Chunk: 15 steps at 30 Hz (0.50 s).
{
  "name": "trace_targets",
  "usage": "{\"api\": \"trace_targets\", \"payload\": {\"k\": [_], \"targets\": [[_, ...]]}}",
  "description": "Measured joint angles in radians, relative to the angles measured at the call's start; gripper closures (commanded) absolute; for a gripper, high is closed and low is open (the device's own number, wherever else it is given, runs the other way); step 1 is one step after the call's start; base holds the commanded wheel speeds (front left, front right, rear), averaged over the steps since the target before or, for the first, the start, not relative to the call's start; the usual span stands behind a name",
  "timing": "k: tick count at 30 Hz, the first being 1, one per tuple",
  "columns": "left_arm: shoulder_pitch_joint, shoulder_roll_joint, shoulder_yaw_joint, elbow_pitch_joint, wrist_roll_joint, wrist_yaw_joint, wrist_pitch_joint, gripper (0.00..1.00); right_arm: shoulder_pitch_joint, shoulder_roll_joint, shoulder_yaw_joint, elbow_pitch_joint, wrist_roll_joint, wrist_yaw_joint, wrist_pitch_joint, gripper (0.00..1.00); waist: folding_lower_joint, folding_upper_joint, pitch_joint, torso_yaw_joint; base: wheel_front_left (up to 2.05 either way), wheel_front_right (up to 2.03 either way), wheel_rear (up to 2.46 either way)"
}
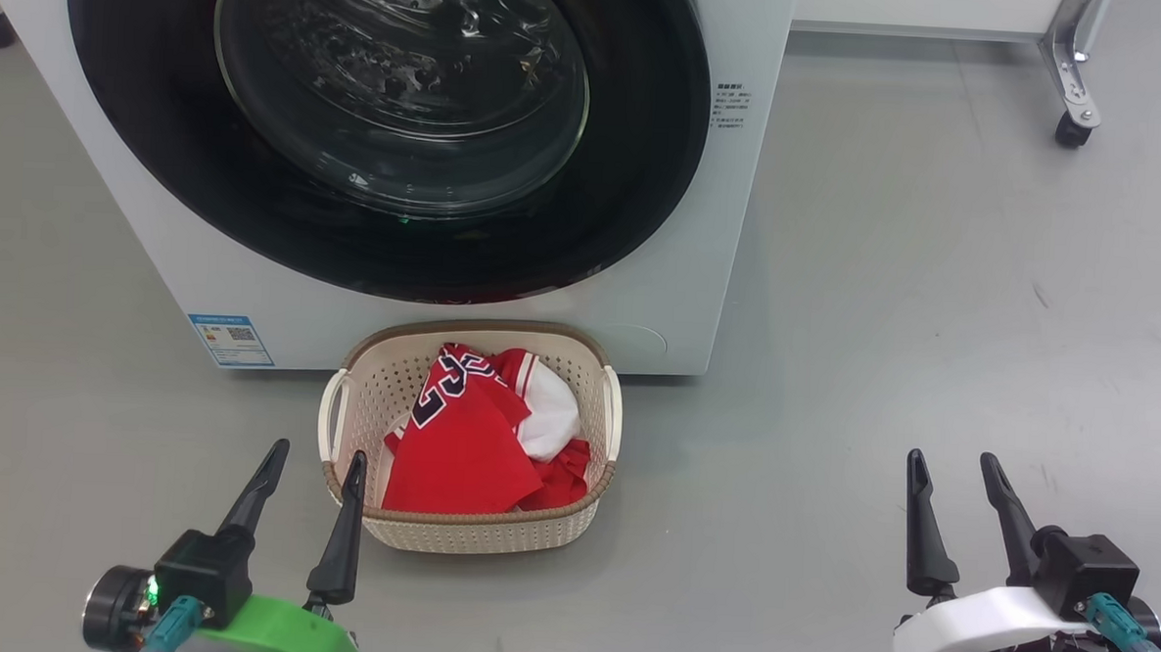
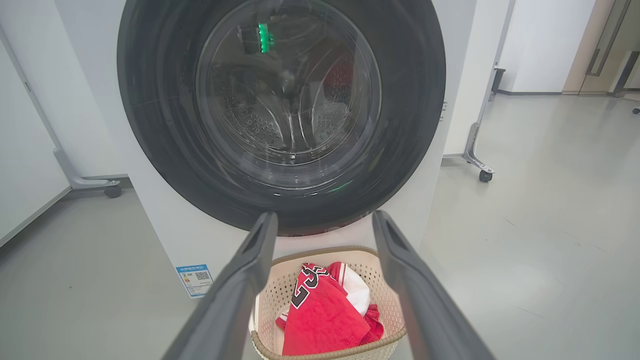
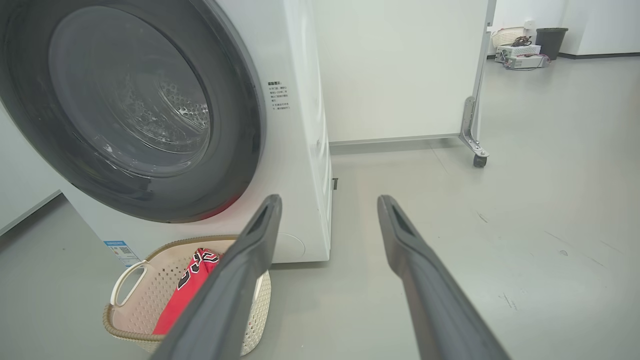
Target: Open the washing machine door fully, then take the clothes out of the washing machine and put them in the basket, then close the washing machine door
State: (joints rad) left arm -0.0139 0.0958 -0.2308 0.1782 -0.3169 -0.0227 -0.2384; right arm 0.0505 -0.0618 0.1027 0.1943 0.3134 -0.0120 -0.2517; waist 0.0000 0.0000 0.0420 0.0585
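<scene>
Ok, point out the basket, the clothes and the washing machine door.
basket [image 1: 478, 537]: head view, front perforated wall.
clothes [image 1: 462, 448]: head view, middle of the red jersey.
washing machine door [image 1: 400, 73]: head view, centre of glass window.

support: grey floor [image 1: 931, 381] | on it: washing machine [image 1: 730, 274], basket [image 1: 493, 536] just before it, castored frame [image 1: 1073, 112] at right

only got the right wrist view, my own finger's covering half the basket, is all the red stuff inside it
Observer: Yes. In the head view the clothes lie wholly inside the basket, nothing hanging outside.
Operator: wheres the left gripper
Observer: The left gripper is open and empty, its fingers by the basket's near-left corner; contact unclear.
Operator: door shut on its far left edge
Observer: In the left wrist view the washing machine door looks flush all round.
</scene>
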Motion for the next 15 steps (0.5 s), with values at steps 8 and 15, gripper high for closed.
{"api": "trace_targets", "payload": {"k": [8, 15], "targets": [[0.011, 0.000, 0.000, -0.011, -0.001, 0.003, 0.001, 0.00, 0.009, -0.001, 0.000, -0.033, 0.000, -0.001, 0.010, 0.00, 0.0000, 0.0000, 0.007, 0.006, 0.00, 0.00, 0.00], [0.013, 0.000, 0.001, -0.021, -0.001, 0.009, 0.001, 0.00, 0.021, -0.002, 0.000, -0.054, 0.000, -0.004, 0.019, 0.00, 0.0000, 0.0000, 0.012, 0.009, 0.00, 0.00, 0.00]]}}
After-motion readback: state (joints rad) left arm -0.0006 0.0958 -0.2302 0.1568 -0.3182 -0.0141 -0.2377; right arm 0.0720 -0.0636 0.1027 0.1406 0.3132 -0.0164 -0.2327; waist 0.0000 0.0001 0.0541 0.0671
